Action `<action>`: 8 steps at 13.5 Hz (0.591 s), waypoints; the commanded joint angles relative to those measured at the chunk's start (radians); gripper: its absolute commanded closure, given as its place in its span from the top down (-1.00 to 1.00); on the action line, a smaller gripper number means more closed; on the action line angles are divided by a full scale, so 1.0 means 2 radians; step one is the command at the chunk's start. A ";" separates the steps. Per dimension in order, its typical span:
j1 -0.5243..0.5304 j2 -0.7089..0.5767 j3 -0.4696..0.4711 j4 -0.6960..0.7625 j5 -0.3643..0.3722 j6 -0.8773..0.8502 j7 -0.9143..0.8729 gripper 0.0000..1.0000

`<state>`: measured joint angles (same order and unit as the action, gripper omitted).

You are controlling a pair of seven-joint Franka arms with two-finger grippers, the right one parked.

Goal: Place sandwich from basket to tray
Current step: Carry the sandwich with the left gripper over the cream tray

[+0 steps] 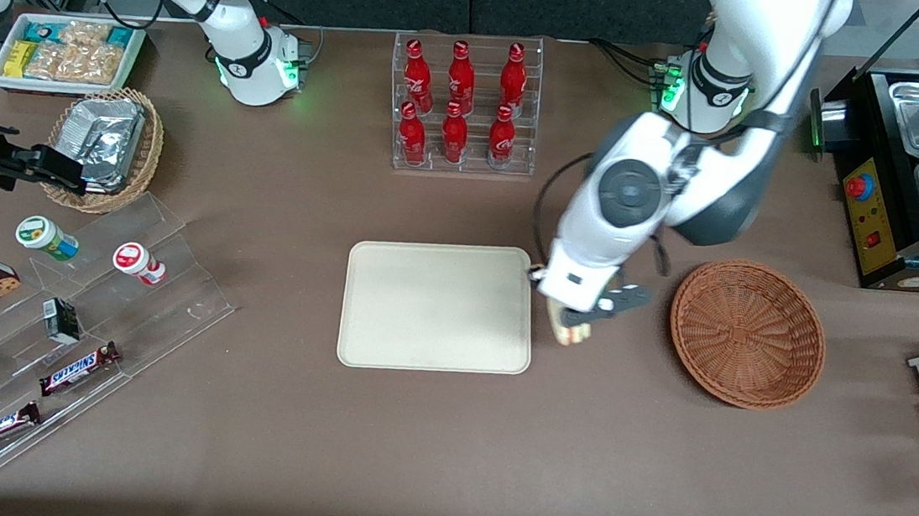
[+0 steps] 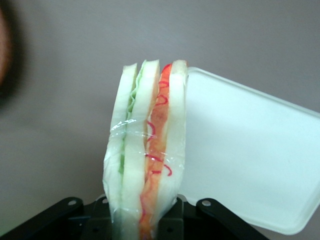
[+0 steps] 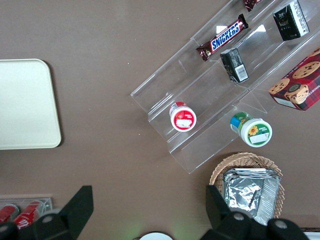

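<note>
My left gripper (image 1: pixel 579 324) hangs above the table between the tray (image 1: pixel 438 306) and the basket (image 1: pixel 747 332), close to the tray's edge. It is shut on the sandwich (image 1: pixel 572 333), a plastic-wrapped wedge of white bread. In the left wrist view the sandwich (image 2: pixel 147 150) stands upright between the black fingers (image 2: pixel 202 220), with green and red filling showing, and the cream tray (image 2: pixel 250 150) lies below it. The reddish-brown woven basket holds nothing and the tray is bare.
A clear rack of red bottles (image 1: pixel 462 102) stands farther from the front camera than the tray. A tan wicker basket with a foil packet (image 1: pixel 104 144), clear stepped shelves with snacks (image 1: pixel 73 330) and a white snack box (image 1: pixel 66 52) lie toward the parked arm's end. A black appliance (image 1: pixel 914 175) stands past the basket.
</note>
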<state>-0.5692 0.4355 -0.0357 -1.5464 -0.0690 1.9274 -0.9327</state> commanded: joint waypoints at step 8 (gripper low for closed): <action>-0.103 0.169 0.008 0.116 0.023 0.096 0.058 -0.73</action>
<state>-0.7393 0.7148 -0.0349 -1.3722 -0.0543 2.1068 -0.8301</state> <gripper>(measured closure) 0.828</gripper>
